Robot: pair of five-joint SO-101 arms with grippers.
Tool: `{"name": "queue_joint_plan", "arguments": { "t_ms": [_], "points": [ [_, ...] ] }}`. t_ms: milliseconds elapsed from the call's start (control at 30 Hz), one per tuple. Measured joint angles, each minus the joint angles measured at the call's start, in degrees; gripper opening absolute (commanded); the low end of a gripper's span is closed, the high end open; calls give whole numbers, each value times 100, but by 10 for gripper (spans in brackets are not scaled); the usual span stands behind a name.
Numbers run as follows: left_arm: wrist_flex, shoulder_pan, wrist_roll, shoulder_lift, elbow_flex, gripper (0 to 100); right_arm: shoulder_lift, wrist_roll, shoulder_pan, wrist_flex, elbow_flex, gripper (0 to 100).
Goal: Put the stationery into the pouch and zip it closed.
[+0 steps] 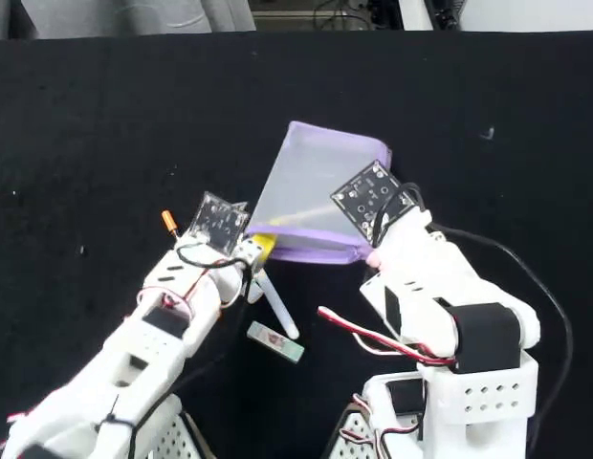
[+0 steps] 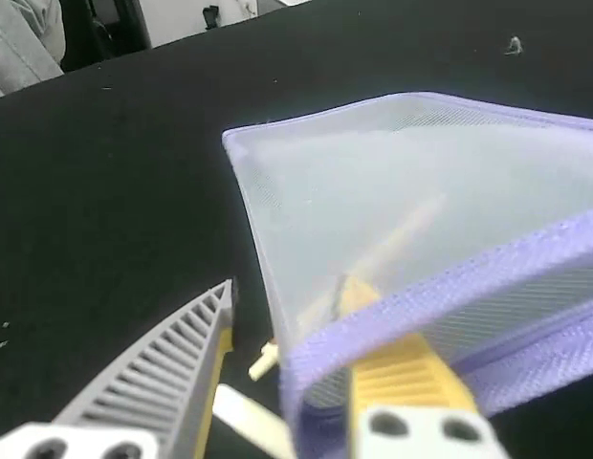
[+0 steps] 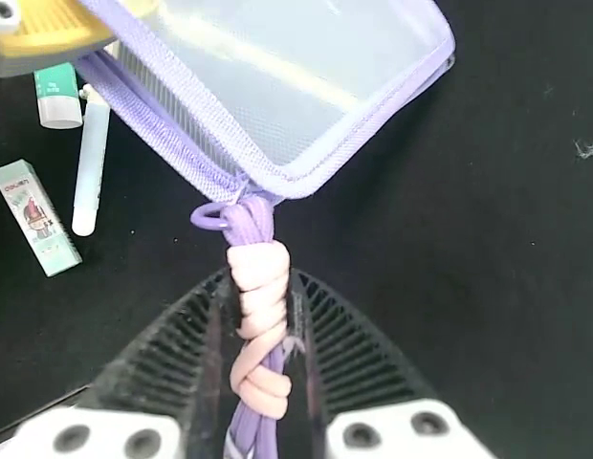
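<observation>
A translucent purple pouch [image 1: 311, 186] lies mid-table with a pencil [image 2: 397, 234] inside it. My left gripper [image 2: 287, 301] is open at the pouch's mouth: the yellow finger [image 2: 402, 378] sits inside, under the zipper edge, and the grey finger [image 2: 172, 368] stays outside. In the high view this gripper [image 1: 247, 251] is at the pouch's near left corner. My right gripper [image 3: 258, 282] is shut on the braided pink and purple cord [image 3: 256, 325] tied to the zipper pull, at the pouch's near right corner [image 1: 371, 253].
A white pen [image 1: 277, 306] and a small boxed eraser [image 1: 275, 341] lie on the black table in front of the pouch. A green-white tube [image 3: 55, 96] lies by the pen. An orange piece [image 1: 169, 222] sits left of my left arm.
</observation>
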Motion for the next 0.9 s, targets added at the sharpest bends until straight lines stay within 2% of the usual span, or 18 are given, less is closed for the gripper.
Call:
{"name": "queue_joint_plan", "arguments": {
  "t_ms": [167, 467, 733, 800, 900],
  "points": [
    [-571, 79, 0, 1037, -413, 25, 0, 0, -9, 0, 0, 11],
    [-844, 97, 26, 1591, -721, 28, -44, 0, 35, 0, 0, 18],
    [-844, -70, 9, 1582, -721, 27, -44, 0, 53, -404, 273, 244],
    [-782, -264, 0, 1407, -721, 27, -44, -9, 62, -571, 378, 273],
    [-132, -554, 0, 932, -774, 27, -44, -9, 53, -756, 457, 275]
  ]
}}
